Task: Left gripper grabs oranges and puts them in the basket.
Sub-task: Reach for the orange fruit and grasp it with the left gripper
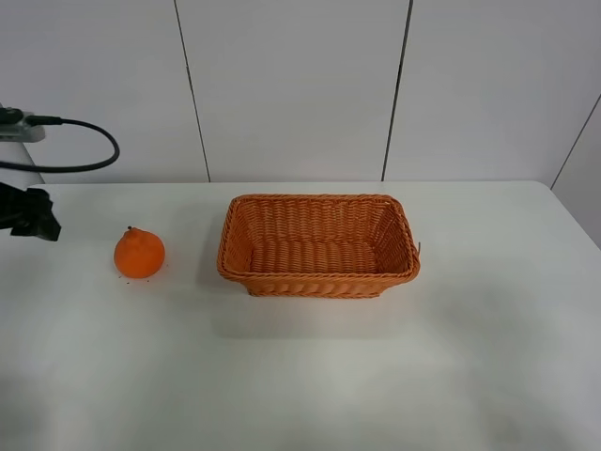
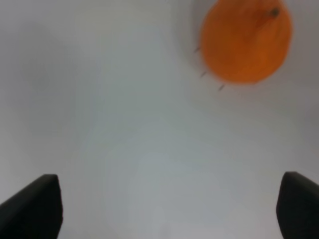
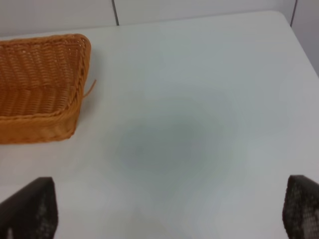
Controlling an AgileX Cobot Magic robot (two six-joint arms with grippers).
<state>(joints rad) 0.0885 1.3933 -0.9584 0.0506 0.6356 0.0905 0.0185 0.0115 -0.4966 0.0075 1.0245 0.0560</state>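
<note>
orange (image 1: 139,254) sits at nine o'clock of the basket (image 1: 319,280)
left gripper (image 1: 28,214), jaws spread and empty, at the orange's nine o'clock

Your left gripper (image 2: 165,206) is matte black. Its fingertips (image 2: 32,206) show you two blunt, angular wedges with plain flat faces, no markings you can make out. From the high camera the claw reads as a black, blocky lump. Above the claw a glossy black cable (image 1: 89,150) sweeps in a loop from a pale grey fitting (image 1: 19,130) with a dark plug. Your right gripper (image 3: 164,209) carries the same dark fingers (image 3: 30,209), though theirs look grainy and faintly speckled.
</note>
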